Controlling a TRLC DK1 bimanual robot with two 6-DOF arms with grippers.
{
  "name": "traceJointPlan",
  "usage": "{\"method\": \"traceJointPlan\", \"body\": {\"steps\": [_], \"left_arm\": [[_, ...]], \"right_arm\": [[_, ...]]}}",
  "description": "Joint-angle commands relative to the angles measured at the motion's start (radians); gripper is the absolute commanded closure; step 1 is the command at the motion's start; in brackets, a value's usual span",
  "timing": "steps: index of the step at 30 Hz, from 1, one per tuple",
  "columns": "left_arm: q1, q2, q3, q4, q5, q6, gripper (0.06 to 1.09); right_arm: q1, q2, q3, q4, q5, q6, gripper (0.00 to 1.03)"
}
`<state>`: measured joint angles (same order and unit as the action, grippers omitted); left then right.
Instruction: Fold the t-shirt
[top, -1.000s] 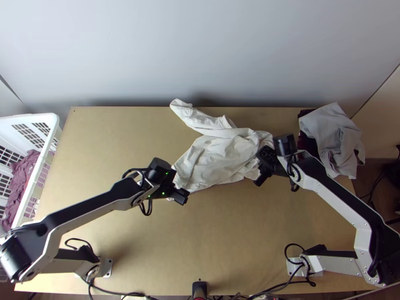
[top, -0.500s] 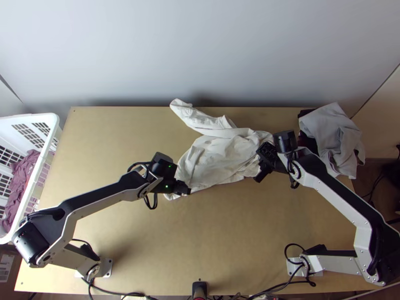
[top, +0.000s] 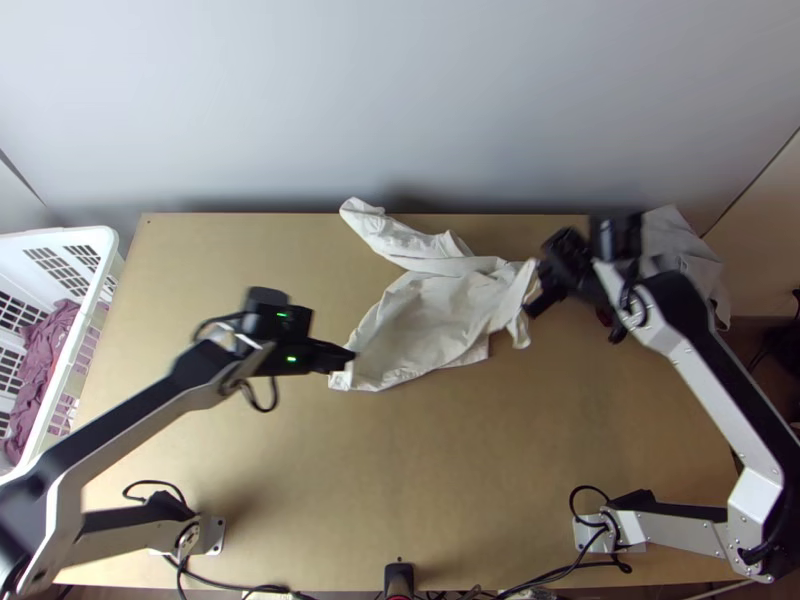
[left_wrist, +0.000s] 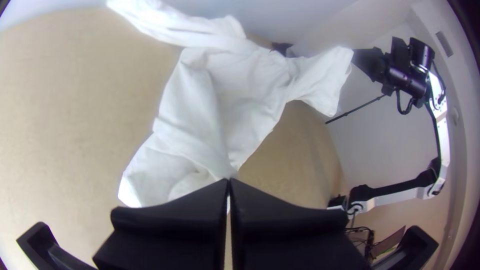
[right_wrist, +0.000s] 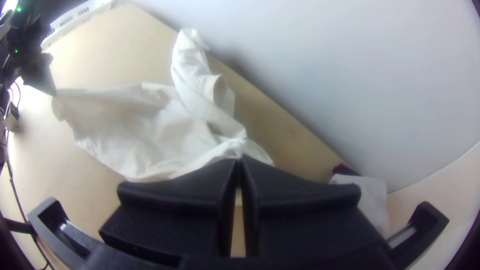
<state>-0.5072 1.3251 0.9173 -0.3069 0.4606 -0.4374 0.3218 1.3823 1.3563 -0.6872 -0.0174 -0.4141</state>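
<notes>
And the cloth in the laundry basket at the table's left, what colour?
Dusty purple; the cloth shows best in the top view.

White t-shirt (top: 430, 310), creased and partly bunched; over the table, ends lifted, one strip trailing

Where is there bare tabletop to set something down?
The table is bare at far left, between the basket and t-shirt, and nearer, between left base and right base. Crowded: left gripper across to right gripper and grey cloth.
</notes>
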Motion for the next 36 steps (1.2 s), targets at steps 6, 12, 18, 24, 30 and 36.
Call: {"method": "traceJointPlan", "body": {"steps": [6, 12, 18, 24, 30, 36], "left_arm": [[0.091, -0.288, 0.043, -0.190, 0.128, 0.003, 1.05], [0.085, -0.296, -0.005, -0.245, 0.133, -0.001, 1.05], [0.118, -0.325, 0.048, -0.488, 0.329, 0.012, 1.05], [0.587, -0.237, 0.008, -0.316, 0.586, -0.238, 1.05], [0.857, -0.001, 0.002, -0.227, 0.431, -0.308, 1.05], [0.917, 0.118, -0.011, -0.219, 0.383, -0.337, 1.04]], "right_arm": [[0.005, 0.009, 0.418, -0.114, -0.030, 0.101, 1.00], [0.006, 0.058, 0.622, -0.114, -0.030, 0.195, 1.00], [-0.001, 0.069, 0.725, -0.112, -0.030, 0.230, 1.00], [-0.018, 0.066, 0.698, -0.112, -0.030, 0.236, 1.00], [-0.013, 0.050, 0.638, -0.095, -0.030, 0.253, 1.00], [-0.007, 0.044, 0.578, -0.064, -0.030, 0.255, 1.00]]}}
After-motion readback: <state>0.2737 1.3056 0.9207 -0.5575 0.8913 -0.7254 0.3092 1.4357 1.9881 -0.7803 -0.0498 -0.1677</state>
